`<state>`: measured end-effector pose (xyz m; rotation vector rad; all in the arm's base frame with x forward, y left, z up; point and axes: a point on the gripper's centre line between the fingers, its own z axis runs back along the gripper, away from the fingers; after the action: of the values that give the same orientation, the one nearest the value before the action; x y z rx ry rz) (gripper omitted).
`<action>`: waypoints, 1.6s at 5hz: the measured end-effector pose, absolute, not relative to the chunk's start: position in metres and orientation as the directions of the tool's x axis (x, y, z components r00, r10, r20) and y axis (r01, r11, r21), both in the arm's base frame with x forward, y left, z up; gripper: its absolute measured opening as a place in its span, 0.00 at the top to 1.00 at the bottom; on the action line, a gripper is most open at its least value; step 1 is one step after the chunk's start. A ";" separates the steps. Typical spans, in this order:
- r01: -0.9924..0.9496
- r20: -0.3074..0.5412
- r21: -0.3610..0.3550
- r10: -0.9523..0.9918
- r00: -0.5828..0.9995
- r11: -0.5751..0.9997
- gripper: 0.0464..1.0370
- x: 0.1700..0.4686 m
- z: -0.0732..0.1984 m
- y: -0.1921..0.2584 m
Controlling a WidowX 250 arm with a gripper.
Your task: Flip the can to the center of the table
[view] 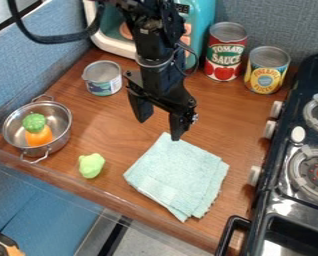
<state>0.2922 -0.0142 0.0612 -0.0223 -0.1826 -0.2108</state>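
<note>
My gripper point(160, 129) hangs over the middle of the wooden counter, open, its two fingers spread with nothing between them. A small silver can point(103, 79) with a light label stands at the upper left, left of the gripper and apart from it. Two more cans stand at the back right: a tall red and green one point(225, 52) and a shorter yellow one point(265, 71).
A folded mint cloth point(177, 177) lies just in front of the gripper. On the left are a metal pot point(63, 131) holding an orange and green toy and a green lump point(91, 165). A toy microwave point(203, 17) stands behind, a stove point(282, 187) on the right.
</note>
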 end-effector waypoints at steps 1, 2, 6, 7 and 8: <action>0.210 0.152 -0.011 -0.206 0.967 0.978 0.04 0.290 0.052 -0.014; 0.160 0.128 -0.067 -0.150 0.980 0.985 0.04 0.297 0.046 0.007; 0.039 0.229 0.001 -0.038 0.973 0.999 0.04 0.377 0.055 0.123; 0.009 0.224 0.012 -0.012 0.974 1.000 0.04 0.395 0.048 0.140; 0.002 0.202 0.014 -0.005 0.979 1.000 0.04 0.405 0.037 0.148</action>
<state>0.4048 0.1480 0.0369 0.0141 -0.2033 -0.0032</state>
